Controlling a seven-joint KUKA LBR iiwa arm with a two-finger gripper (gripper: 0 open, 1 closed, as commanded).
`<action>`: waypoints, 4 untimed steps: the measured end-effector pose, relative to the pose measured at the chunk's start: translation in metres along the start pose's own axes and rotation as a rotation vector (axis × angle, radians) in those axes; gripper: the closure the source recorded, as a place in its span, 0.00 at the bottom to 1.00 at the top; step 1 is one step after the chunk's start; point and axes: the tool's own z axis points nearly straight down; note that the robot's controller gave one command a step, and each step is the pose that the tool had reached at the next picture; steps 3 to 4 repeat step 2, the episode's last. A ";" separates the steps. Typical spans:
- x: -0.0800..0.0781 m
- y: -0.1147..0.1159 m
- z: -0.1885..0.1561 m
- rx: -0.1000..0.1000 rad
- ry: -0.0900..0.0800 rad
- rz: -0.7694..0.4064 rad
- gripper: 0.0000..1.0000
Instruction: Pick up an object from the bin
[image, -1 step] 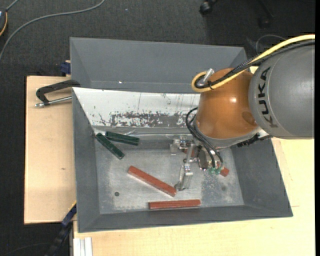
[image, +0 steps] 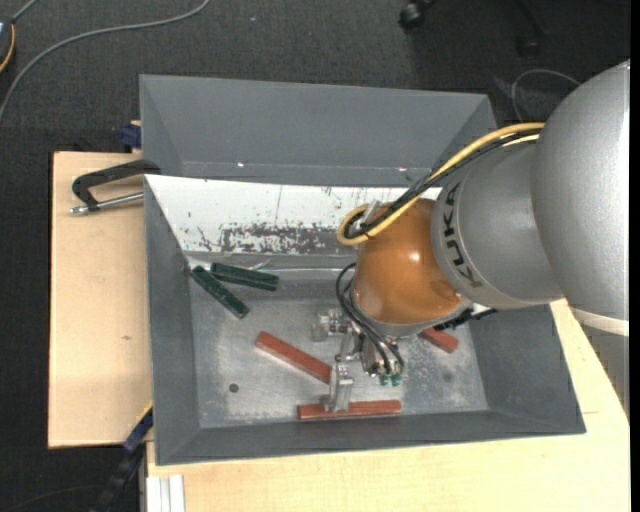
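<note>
My gripper (image: 343, 386) hangs low over the front middle of the bin, under the arm's orange cover. Its tip comes down right at a long flat red bar (image: 365, 407) that lies along the front wall, and seems to touch the bar's left part. A second red bar (image: 290, 357) lies slanted just left of the gripper. A short red piece (image: 440, 340) shows at the right, partly hidden by the arm.
Two dark green bars (image: 243, 277) (image: 220, 291) lie crossed at the back left of the floor. A small dark speck (image: 233, 389) sits at the front left. The arm covers the bin's right back part.
</note>
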 end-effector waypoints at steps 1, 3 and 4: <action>-0.002 0.000 -0.004 -0.001 -0.006 0.002 1.00; -0.032 -0.002 -0.139 -0.002 -0.021 0.003 1.00; -0.032 -0.002 -0.139 -0.002 -0.021 0.003 1.00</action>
